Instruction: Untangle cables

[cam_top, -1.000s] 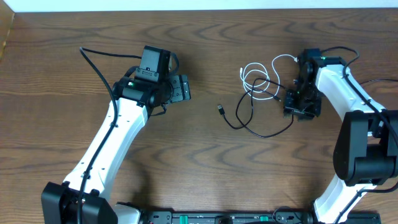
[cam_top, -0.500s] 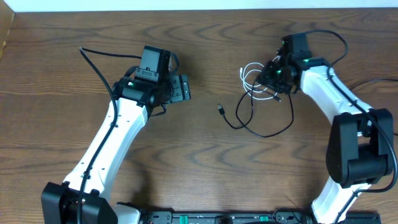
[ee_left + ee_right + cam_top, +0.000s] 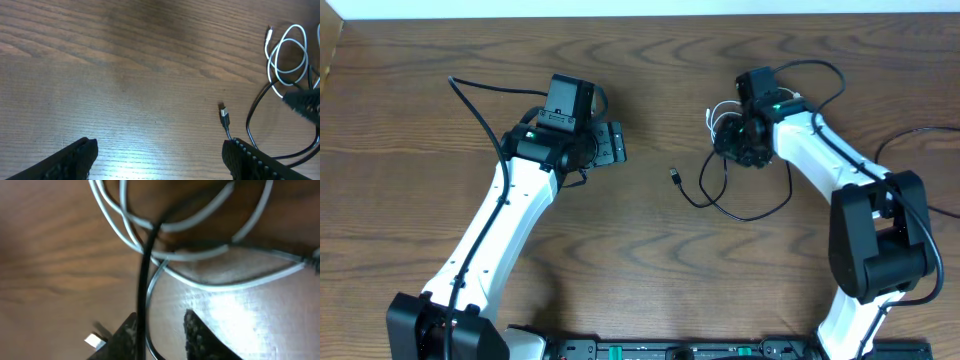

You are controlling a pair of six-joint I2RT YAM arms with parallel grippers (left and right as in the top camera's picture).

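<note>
**Right gripper on the cable tangle**

From overhead, we see the white cable (image 3: 710, 120) and the black cable (image 3: 750, 217) looped together right of centre on the table (image 3: 650, 270). The right gripper (image 3: 738, 148) sits on the tangle. The left gripper (image 3: 610, 143) is well apart, jaws wide.

At the left wrist, the black cable's plug (image 3: 224, 114) lies on bare wood.

At the right wrist, narrow jaws straddle the black cable; we cannot tell whether they pinch it.

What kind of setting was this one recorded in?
Probably a robotics lab or test bench: a left arm and a right arm work at a wood-grain table, with a black cable and a white cable looped over each other as practice material.
</note>
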